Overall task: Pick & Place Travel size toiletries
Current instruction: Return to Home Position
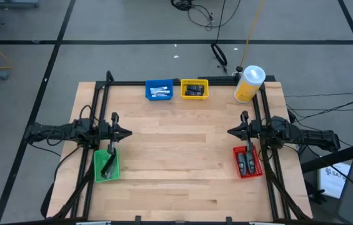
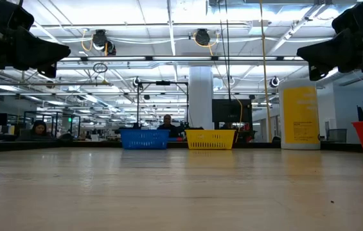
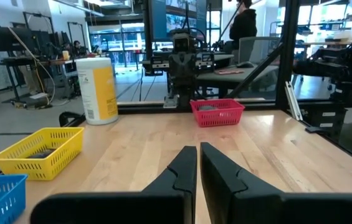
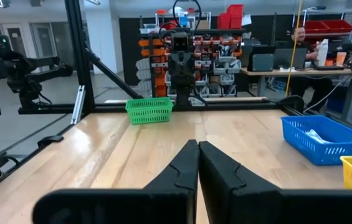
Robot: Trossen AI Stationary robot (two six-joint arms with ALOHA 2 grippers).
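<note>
- Wood-topped table [image 1: 176,172] in a wide workshop, desks and people far behind it. I can make out nothing loose on the boards.
- For a landmark I take the blue bin [image 1: 159,90] at the far edge, which holds white toiletries [image 1: 160,92].
- Just beside the blue bin is the yellow bin [image 1: 194,89] with dark toiletries [image 1: 193,91]. The yellow canister [image 1: 249,84] stands beyond that.
- Well apart from the blue bin, at the near side, sit two more bins — the green bin [image 1: 106,165] with a dark long item [image 1: 109,164], and the red bin [image 1: 247,161] with grey toiletries [image 1: 247,162].
- My left gripper [image 1: 126,132] hangs between the blue bin and the green bin. Its fingers [image 3: 182,168] are pressed together on nothing.
- My right gripper [image 1: 231,132] faces it from across the table, on the side away from the blue bin. Its fingers [image 4: 185,163] are likewise together and empty.
- As I judge it, every toiletry lies off to the side of my fingertips, none ahead of them — the left arm is nearer the blue and green bins, the right nearer the red.
- Nothing seems left to fetch, so the coming move needs only a clear path to rest.
</note>
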